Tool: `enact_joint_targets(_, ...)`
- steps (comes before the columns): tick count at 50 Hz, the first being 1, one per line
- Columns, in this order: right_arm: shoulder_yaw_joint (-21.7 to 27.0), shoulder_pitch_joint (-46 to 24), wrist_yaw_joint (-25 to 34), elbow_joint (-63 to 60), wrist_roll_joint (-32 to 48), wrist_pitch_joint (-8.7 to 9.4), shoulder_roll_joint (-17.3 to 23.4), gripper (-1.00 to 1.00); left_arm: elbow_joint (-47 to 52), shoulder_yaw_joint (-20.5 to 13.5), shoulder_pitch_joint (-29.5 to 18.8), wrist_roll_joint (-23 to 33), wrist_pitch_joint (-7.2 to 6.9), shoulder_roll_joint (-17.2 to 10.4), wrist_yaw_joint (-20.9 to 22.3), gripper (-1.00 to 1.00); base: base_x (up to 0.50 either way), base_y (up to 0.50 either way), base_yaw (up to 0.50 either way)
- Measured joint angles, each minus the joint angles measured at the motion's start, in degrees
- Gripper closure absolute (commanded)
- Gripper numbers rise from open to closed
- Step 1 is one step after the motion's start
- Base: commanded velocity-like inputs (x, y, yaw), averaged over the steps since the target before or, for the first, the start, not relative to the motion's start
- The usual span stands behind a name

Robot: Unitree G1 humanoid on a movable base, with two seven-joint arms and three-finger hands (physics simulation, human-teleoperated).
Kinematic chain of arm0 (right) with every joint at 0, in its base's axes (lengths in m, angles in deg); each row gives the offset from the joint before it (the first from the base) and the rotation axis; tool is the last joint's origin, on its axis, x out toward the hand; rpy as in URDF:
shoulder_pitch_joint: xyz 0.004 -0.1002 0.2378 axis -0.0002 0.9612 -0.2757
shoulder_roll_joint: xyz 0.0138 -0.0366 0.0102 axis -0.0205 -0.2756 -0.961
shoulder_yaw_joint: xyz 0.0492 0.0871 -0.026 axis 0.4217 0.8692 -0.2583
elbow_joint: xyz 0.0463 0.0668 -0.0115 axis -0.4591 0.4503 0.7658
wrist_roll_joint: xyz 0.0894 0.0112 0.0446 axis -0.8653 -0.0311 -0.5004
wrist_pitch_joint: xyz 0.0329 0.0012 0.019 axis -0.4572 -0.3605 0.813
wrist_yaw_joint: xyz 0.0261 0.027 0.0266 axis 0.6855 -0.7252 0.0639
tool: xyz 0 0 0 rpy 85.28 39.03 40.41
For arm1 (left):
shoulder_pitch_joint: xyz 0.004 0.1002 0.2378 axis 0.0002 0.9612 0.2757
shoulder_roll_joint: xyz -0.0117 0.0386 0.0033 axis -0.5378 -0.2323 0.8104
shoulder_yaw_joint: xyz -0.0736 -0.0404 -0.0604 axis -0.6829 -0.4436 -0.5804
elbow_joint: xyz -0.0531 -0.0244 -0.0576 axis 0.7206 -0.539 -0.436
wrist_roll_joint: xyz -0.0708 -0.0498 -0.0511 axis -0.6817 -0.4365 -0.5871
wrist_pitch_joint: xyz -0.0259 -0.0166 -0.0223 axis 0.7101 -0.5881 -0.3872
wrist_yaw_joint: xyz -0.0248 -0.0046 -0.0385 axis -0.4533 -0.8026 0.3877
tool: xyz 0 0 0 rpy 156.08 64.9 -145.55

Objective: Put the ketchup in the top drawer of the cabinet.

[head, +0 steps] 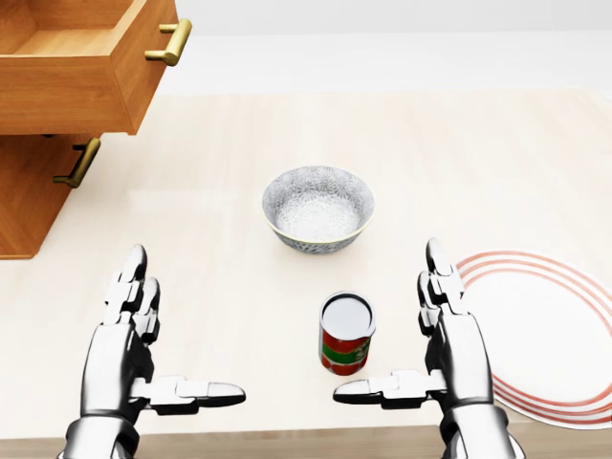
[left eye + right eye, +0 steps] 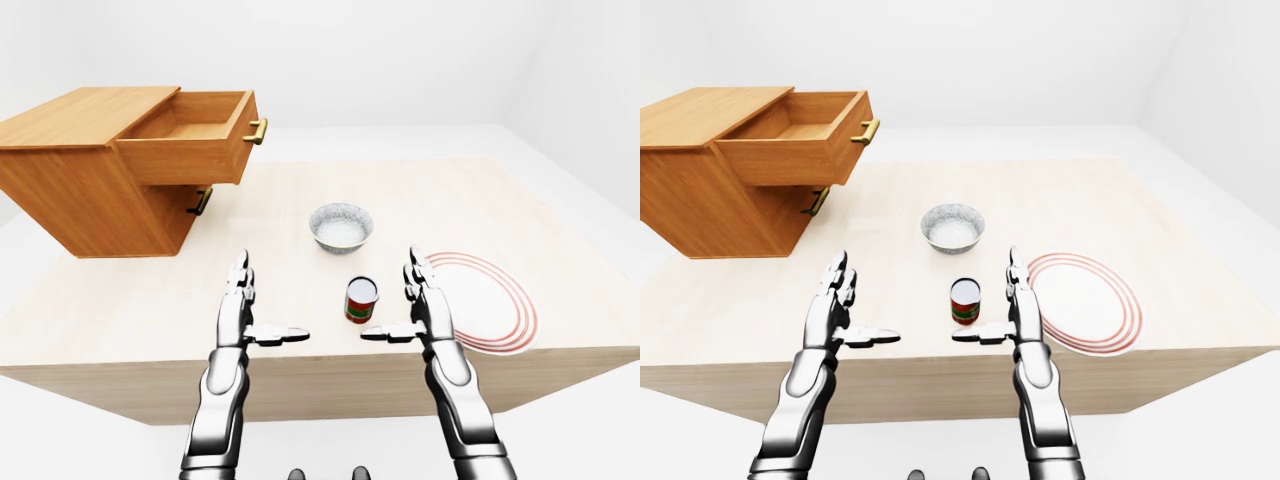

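Observation:
The ketchup [image 1: 346, 335] is a small upright can with a red and green label, standing on the light wooden table [image 1: 459, 153] near its bottom edge in the head view. My right hand [image 1: 387, 323] is open just right of the can, thumb pointing toward it without touching. My left hand [image 1: 186, 325] is open well to the left of the can and holds nothing. The wooden cabinet [image 2: 70, 180] sits at the table's top left. Its top drawer [image 2: 195, 135] is pulled out and looks empty, while the lower drawer is closed.
A patterned grey bowl [image 1: 317, 206] stands just above the can in the head view. A white plate [image 1: 559, 335] with red rings lies right of my right hand. Brass handles [image 1: 169, 43] stick out from the drawer fronts.

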Motion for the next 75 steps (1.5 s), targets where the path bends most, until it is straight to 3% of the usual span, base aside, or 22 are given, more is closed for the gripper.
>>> enact_joint_targets(11, -0.47, 2.55, 1.27, -5.43, 1.42, 2.03, 0.12, -1.00, 5.62, -0.21, 3.05, 0.17, -0.90, -0.18, 1.30, -1.00, 0.00, 0.00, 0.00)
enact_joint_targets(21, -1.27, 5.96, 1.98, -12.77, 2.57, 4.60, 0.10, -1.00, 14.06, 0.08, 7.44, 0.08, -2.66, -0.08, 2.64, -1.00, 0.00, 0.00, 0.00)
enact_joint_targets(31, -1.88, 10.70, 2.70, -22.10, 3.60, 4.68, 0.21, -1.00, 24.15, -0.85, 12.33, -1.00, -4.90, 0.16, 4.52, -1.00, 0.00, 0.00, 0.00)
enact_joint_targets(60, -1.63, 24.86, 4.90, -47.20, 2.97, 4.68, -0.34, -1.00, 45.87, -8.22, 22.46, -6.78, -4.95, 4.07, 12.80, -1.00, 0.01, 0.00, 0.00)
enact_joint_targets(75, 0.00, 27.61, 7.34, -50.57, 1.25, 4.68, -1.43, -1.00, 50.97, -10.76, 25.04, -9.00, -4.95, 6.51, 16.11, -1.00, 0.45, 0.00, 0.00)
